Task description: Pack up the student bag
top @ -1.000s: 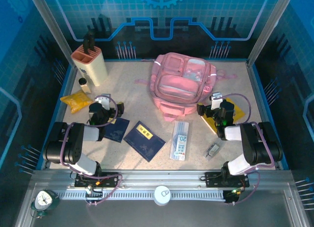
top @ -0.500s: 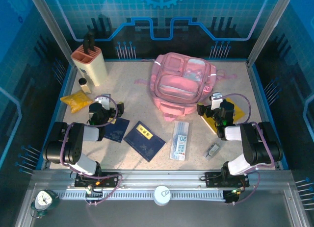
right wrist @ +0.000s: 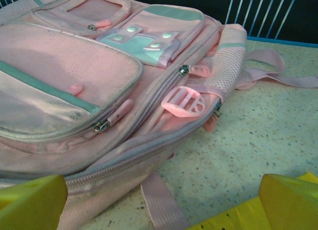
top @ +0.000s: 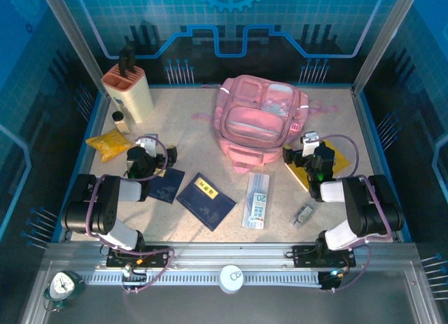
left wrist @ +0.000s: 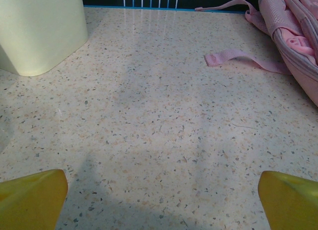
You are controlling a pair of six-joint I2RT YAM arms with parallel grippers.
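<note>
— Cream plastic first, far left: knife block (top: 127,93) upright in the back corner of the speckled table (top: 182,128). Small bottle (top: 118,120) just in front, yellow packet (top: 108,143) nearer again.

— And the left gripper (top: 152,153)?

— Just right of the packet, low over bare tabletop. Spread wide, gripping nothing. Seen from the wrist: yellow fingertips (left wrist: 32,197) at the two lower corners, only speckled surface between.

— Next along?

— Dark blue booklet (top: 168,185) lying flat beside that arm. Then a second dark blue booklet (top: 205,200) with a yellow label, just beside the first; touching or not, hard to say. Further right, a clear flat pack (top: 257,200) printed with a 20, lying lengthwise.

— And the student bag (top: 260,117)?

— Far middle of the table, lying flat, front pockets facing up. Pockets zipped as far as can be seen from the right wrist. Pink straps trailing out to the left and to the right.

— Right side?

— At the bag's near right corner, the right gripper (top: 305,150), above a yellow book (top: 338,158). Also parted fully, empty. Brushing the fabric or not: cannot tell. Nearer the front edge, a small grey object (top: 303,213), well apart from the bag.
</note>
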